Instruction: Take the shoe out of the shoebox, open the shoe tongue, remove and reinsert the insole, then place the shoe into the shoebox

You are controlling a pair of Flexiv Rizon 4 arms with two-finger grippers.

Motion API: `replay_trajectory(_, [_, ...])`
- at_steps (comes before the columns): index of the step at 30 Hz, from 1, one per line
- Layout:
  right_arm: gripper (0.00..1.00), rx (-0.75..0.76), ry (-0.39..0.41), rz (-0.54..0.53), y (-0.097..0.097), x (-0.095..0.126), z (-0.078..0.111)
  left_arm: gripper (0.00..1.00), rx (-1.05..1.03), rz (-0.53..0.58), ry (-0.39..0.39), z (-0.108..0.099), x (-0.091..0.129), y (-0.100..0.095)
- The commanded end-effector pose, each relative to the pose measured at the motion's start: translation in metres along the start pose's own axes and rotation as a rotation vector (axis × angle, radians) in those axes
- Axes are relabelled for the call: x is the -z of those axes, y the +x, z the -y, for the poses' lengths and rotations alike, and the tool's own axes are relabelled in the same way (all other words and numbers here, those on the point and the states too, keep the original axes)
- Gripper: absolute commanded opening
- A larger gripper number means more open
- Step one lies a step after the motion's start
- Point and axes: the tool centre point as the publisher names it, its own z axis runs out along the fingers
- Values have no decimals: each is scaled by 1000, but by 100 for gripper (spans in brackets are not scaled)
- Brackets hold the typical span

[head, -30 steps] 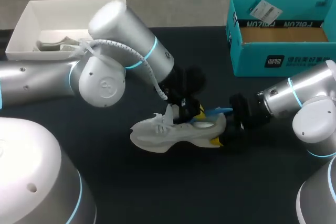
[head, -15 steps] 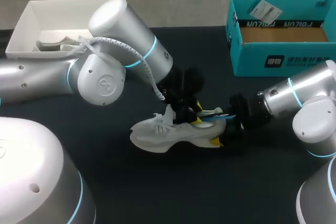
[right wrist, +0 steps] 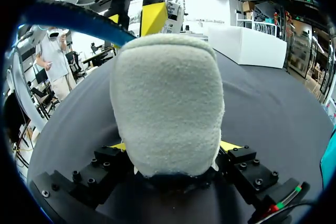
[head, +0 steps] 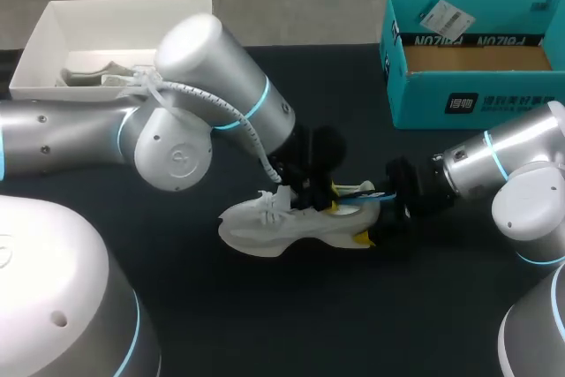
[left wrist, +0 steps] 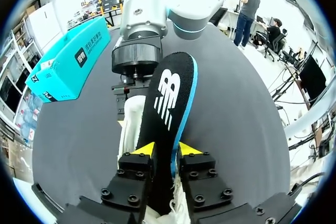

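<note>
a black table (head: 265,324) fills the head view, with the left arm (head: 177,130) coming far in across it and the right arm (head: 503,165) entering low from the other side. a teal shoebox (head: 477,99) stands open at the far right corner, with no shoe in it. a white tray (head: 35,50) sits at the far left. the white shoe (head: 265,231) lies on its sole near the middle of the table, well apart from the shoebox, with its heel toward the right arm. the black insole (left wrist: 168,103), edged in blue, sticks out above the shoe's opening and is still partly inside the shoe

this looks like the insole step. whether the insole is coming out or going back in cannot be told from this moment. if it is going back, the next move calls for steering its free end down through the opening and along the inside while the heel is held steady

the left gripper (left wrist: 166,149) is closed on the insole, one yellow tip pressed to each face. the right gripper (right wrist: 174,145) clasps the shoe's padded heel from both sides, fingers set wide
</note>
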Motion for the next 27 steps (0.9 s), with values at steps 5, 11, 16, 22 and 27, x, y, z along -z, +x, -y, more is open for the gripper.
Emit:
replay_trajectory(5, [0,0,2,3,2,-5,3,0,16,-17,12,2,-3,-5])
replay_trajectory(11, [0,0,2,3,2,-5,3,0,34,-46,67,9,16,-5])
replay_trajectory(16, [0,0,2,3,2,-5,3,0,59,-81,127,18,37,-8])
replay_trajectory(22, [0,0,2,3,2,-5,3,0,85,-108,209,32,57,-10])
replay_trajectory(27, [0,0,2,3,2,-5,3,0,111,-139,274,44,70,-11])
